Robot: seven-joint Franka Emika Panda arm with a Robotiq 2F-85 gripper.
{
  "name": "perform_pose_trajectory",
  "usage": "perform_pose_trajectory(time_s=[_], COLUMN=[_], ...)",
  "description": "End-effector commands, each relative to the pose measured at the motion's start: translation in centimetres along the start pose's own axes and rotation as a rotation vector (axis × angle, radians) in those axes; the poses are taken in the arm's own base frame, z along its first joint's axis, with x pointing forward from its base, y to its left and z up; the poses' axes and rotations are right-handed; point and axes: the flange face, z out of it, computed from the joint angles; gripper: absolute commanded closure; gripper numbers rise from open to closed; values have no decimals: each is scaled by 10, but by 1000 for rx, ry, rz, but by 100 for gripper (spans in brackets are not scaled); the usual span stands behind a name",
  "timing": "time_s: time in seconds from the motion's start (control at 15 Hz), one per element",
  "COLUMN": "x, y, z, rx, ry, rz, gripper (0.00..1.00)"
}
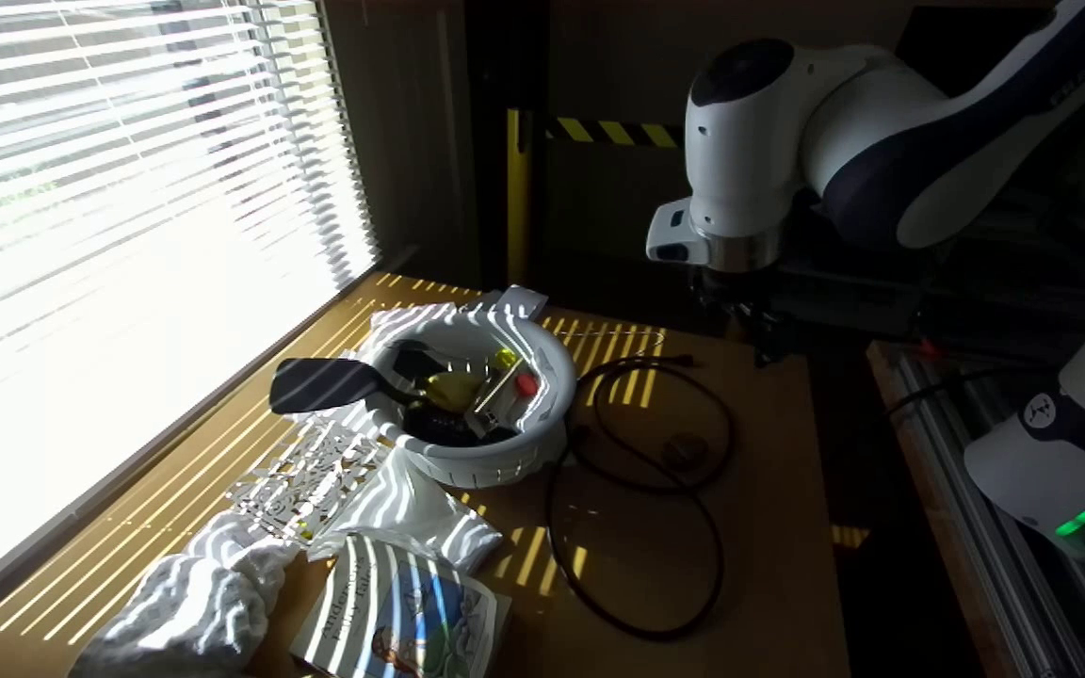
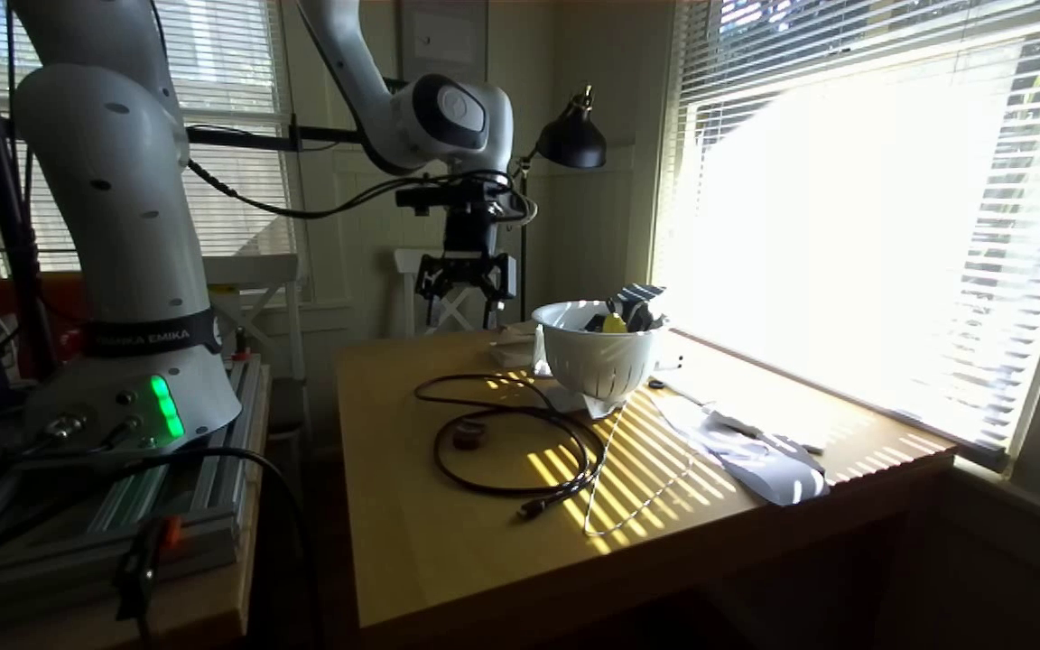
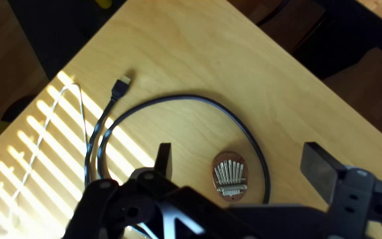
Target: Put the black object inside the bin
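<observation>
As the claw [image 2: 462,312] is being held wide, black cable [image 3: 185,97] is being noted beneath, bin [image 2: 594,364] to one side.

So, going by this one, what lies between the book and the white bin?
A shiny white bag lies between the book and the white bin, as an exterior view shows.

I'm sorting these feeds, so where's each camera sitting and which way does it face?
An exterior view: lower, looking across the table toward a lamp; arm, base and tool show.
An exterior view: higher, roughly opposite, looking down into the bin; arm and base show, tool in shadow.
Wrist view: on the arm, looking down at the black cable and thumb piano; the tool's fingers show.
Both exterior views share bin and cable.
</observation>
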Motion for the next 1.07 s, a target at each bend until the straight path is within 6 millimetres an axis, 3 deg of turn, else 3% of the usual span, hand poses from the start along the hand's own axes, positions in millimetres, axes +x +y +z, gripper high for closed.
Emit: perform_pose_trajectory(time_s=[0.0,0.07,0.13,0.4,0.53,0.73,1.0], x=[-12,-14,5,-5,1,12,27], y=[-24,-28,-10,-3,-5,-7,-5], z=[29,40,50,96,119,140,149], rx=[-16,-15,-8,60,104,142,160], ry=[155,194,227,299,290,240,182], rz=[54,51,48,90,78,63,68], gripper=[0,0,0,0,0,0,0])
